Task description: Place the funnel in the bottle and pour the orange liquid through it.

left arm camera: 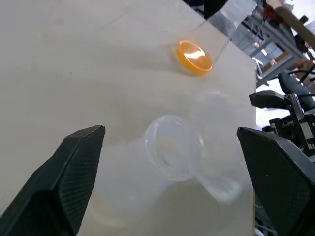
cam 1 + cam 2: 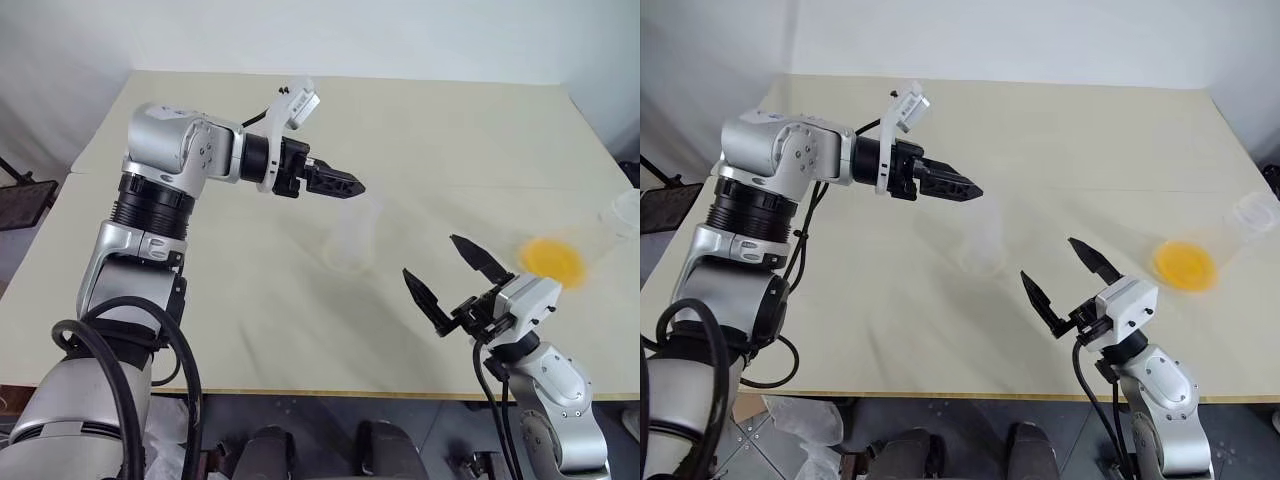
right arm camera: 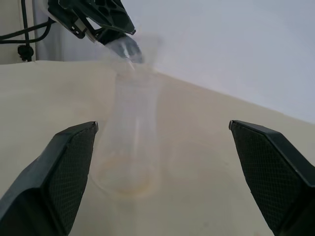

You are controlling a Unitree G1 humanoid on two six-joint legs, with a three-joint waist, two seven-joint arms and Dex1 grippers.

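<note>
One bottle [image 2: 350, 236], one funnel [image 1: 176, 147], one flask of orange liquid [image 2: 553, 258].

Bottle [image 2: 350, 238]: clear, cone-shaped base with a wide cylindrical neck, standing upright on the surface [image 2: 420, 130] just below the left tool [image 2: 340, 183]. Funnel [image 1: 174, 147]: clear cone, rim uppermost, seated at the bottle's mouth between the left tool's spread fingers; whether it touches them cannot be told. Orange liquid [image 2: 1184, 264]: shallow bright pool in clear glassware standing upright, well apart from the bottle, beyond the right tool [image 2: 447, 282].
</note>
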